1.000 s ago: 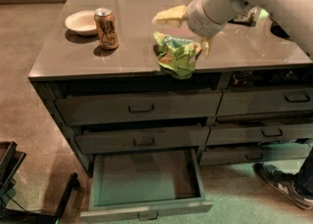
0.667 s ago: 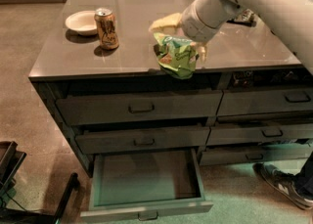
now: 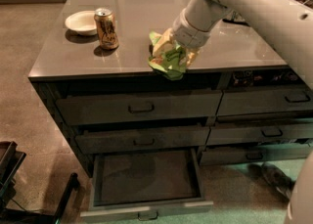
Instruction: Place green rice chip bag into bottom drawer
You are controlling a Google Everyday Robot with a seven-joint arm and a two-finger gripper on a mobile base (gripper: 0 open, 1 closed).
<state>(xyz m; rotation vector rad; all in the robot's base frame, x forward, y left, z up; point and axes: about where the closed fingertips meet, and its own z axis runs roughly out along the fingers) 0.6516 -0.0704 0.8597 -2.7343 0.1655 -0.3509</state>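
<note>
The pale fingers (image 3: 160,46) were closing on the green rice chip bag (image 3: 168,62) at the front edge of the grey surface (image 3: 137,3). To the left stood a can (image 3: 106,28) and a bowl (image 3: 82,22). Below, the bottom drawer (image 3: 146,176) was pulled open.

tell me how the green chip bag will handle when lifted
The green rice chip bag, crinkled between the gripper's closing fingers at the edge of the counter, is likely floppy and light. Its foil may be slippery. It probably won't roll.
</note>
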